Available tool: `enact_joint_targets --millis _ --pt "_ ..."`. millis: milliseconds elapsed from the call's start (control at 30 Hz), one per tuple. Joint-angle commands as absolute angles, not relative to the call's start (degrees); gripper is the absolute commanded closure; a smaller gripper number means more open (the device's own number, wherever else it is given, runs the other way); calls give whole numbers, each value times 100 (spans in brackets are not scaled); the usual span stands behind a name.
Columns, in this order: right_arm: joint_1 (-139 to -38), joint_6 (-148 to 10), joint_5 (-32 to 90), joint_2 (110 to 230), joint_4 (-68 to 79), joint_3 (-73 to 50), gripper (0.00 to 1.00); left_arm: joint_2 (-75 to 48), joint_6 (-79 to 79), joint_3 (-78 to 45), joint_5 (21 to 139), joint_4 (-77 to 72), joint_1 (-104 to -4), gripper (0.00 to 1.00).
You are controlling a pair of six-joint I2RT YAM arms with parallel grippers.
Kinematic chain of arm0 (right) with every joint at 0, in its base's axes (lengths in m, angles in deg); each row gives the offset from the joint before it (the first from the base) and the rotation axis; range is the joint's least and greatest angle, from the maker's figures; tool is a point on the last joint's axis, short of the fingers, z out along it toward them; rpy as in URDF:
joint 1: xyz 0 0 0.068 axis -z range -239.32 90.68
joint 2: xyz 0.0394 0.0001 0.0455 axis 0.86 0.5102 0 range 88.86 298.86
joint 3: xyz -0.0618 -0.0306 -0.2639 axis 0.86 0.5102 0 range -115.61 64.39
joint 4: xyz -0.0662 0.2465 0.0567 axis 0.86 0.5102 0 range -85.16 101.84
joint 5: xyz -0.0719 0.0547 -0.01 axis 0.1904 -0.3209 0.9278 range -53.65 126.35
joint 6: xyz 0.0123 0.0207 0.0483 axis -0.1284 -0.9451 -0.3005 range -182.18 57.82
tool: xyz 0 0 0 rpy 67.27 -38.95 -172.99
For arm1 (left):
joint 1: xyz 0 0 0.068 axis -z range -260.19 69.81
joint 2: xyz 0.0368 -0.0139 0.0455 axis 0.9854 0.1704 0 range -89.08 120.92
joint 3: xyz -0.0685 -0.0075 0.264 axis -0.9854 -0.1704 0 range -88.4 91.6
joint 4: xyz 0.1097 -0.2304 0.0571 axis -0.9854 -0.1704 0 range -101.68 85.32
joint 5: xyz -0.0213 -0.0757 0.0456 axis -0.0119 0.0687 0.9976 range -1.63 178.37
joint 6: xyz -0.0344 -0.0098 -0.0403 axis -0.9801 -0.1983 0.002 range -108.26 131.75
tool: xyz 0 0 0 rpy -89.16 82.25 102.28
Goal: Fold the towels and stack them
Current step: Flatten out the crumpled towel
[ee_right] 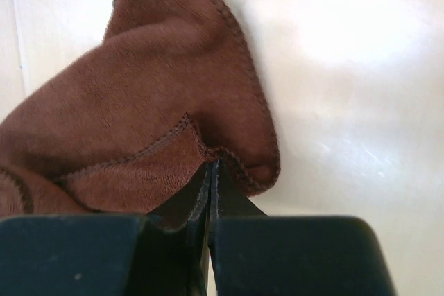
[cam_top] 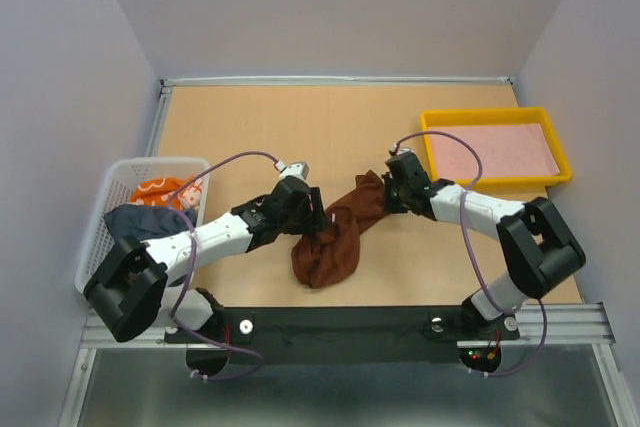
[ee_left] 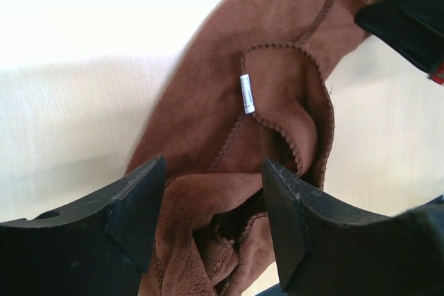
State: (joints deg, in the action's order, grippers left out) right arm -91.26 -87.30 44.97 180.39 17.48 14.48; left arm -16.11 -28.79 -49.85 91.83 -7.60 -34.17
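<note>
On the reddish-brown towel point(ee_left: 208, 95) sits a white tag point(ee_left: 246, 93), lettering illegible

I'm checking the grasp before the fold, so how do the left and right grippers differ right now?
The left gripper is open, straddling a bunched part of the brown towel; the right gripper is shut, pinching the towel's stitched edge. The left gripper sits by the towel's middle, the right gripper at its far end. Both are black-fingered and work on the same towel.

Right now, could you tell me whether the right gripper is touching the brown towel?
Touching. The right wrist view shows the right gripper pinching the stitched edge of the brown towel.
</note>
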Motion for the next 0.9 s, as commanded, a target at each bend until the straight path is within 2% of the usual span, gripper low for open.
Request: enact_joint_targets --millis 0,133,500,867 --pt "-8763 -8837 3785 17281 224 2384 99 -1315 -2553 -4211 9460 -776 -3405 32" --pt "-8394 -8855 3355 16946 -43 2756 100 -613 -2298 -3447 9496 -767 -3422 32" --pt "-8209 -8881 2958 16542 -386 3328 100 1821 -1788 -1125 8863 -951 -3422 35" --pt "-8173 -8872 2905 16506 -492 3398 100 2667 -1884 -806 9196 -1039 -3334 46"
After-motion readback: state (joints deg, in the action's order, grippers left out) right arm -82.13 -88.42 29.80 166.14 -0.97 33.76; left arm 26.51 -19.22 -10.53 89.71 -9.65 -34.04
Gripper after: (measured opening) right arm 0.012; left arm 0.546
